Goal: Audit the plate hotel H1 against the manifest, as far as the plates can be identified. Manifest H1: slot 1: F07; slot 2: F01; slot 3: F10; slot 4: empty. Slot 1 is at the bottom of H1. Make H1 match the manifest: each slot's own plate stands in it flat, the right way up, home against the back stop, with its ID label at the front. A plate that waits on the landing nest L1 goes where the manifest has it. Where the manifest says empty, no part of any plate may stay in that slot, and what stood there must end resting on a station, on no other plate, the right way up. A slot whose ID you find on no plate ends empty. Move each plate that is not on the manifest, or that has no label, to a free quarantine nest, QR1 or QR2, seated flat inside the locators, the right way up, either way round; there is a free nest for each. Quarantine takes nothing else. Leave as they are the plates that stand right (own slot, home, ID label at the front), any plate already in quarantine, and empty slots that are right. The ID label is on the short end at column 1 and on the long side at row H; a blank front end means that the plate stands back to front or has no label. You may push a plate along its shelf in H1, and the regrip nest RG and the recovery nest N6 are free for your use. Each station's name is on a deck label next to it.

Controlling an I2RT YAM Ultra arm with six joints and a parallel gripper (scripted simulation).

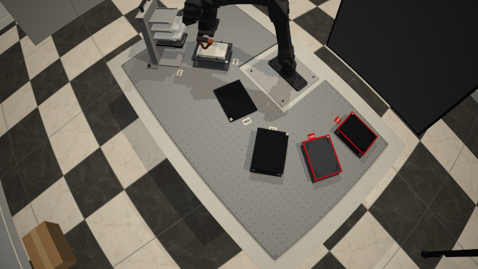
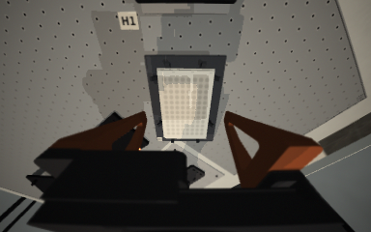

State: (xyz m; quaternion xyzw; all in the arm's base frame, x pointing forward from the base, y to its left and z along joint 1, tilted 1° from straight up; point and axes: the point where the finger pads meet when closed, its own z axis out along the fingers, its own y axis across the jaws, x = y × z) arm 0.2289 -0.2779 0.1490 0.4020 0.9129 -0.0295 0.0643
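A white well plate lies flat on the dark regrip nest beside the plate hotel H1. In the wrist view the plate lies straight below me, lengthwise. My gripper hangs above the plate's near end; its orange fingers are wide open and empty, one on each side of the plate, above it. H1 holds white plates on its middle shelves and a dark plate on the lowest; the top shelf looks empty. Their labels are too small to read.
The H1 deck label lies beside the nest. A flat black nest N6 sits mid-deck, a black landing nest farther front. Two red-framed quarantine nests are at the right, both empty. The arm base stands behind.
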